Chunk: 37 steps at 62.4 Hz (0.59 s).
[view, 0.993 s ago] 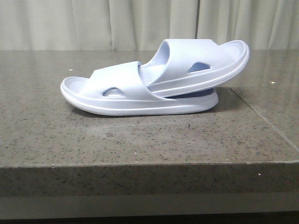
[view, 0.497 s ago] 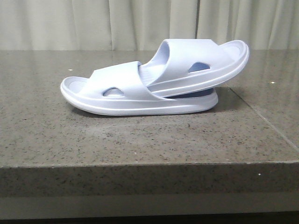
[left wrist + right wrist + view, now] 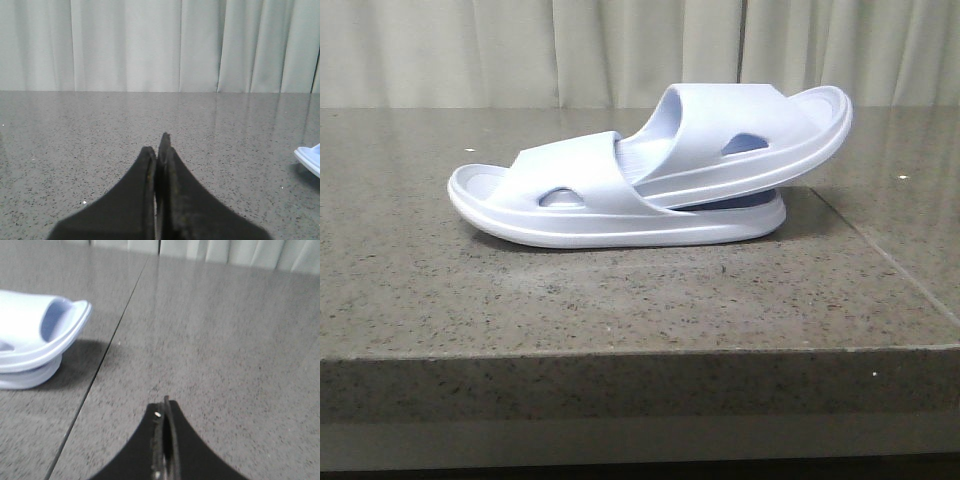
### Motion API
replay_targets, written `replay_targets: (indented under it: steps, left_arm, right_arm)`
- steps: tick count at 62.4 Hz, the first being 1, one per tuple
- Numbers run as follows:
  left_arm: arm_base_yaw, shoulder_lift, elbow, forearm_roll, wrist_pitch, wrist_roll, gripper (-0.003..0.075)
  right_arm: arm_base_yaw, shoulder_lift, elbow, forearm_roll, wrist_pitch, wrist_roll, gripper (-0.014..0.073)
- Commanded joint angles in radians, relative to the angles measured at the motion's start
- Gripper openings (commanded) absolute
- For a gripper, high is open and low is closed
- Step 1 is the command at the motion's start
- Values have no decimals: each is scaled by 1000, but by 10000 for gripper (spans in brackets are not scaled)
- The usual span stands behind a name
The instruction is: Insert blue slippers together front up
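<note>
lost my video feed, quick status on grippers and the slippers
Left gripper shut, empty. Right gripper shut, empty. Blue slippers nested, one tucked under the other's strap, on the table. Nothing in the way.

Grey speckled stone bench (image 3: 620,300), polished, reflective toward the back, with a thin seam (image 3: 880,250) running across its right part. Only one thing lies directly on my bench: the lower slipper (image 3: 570,215) of the blue slippers, sole flat on the stone, lengthwise across the front view. The upper slipper (image 3: 750,140) does not touch the bench; it is pushed under the lower one's strap and tilts up to the right. The pair casts a shadow on the stone.
</note>
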Motion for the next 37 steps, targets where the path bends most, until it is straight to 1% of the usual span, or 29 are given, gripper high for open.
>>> replay_targets:
  steps: [1,7,14,27,30,32,37]
  left_arm:
    - [-6,-16,7,-3,-79,0,-20]
    - [-6,-16,7,-3,-79,0,-20]
    - [-6,-16,7,-3,-79,0,-20]
    - [-6,-16,7,-3,-79,0,-20]
    - [-6,-16,7,-3,-79,0,-20]
    - [-6,-16,7,-3,-79,0,-20]
    - [-6,-16,7,-3,-79,0,-20]
  right_arm:
    - [-12,-53,90,9,-247,-1,-68]
    - [-18,-132,199,17,-366,-1,-68]
    - [-25,-206,297,17,-444,-1,-68]
    - [-40,-309,415,17,-520,0,-68]
    - [-40,-306,449,18,-563,0,-68]
    - [-40,-306,447,18,-537,0,-68]
    - [-40,-308,447,19,-538,0,-68]
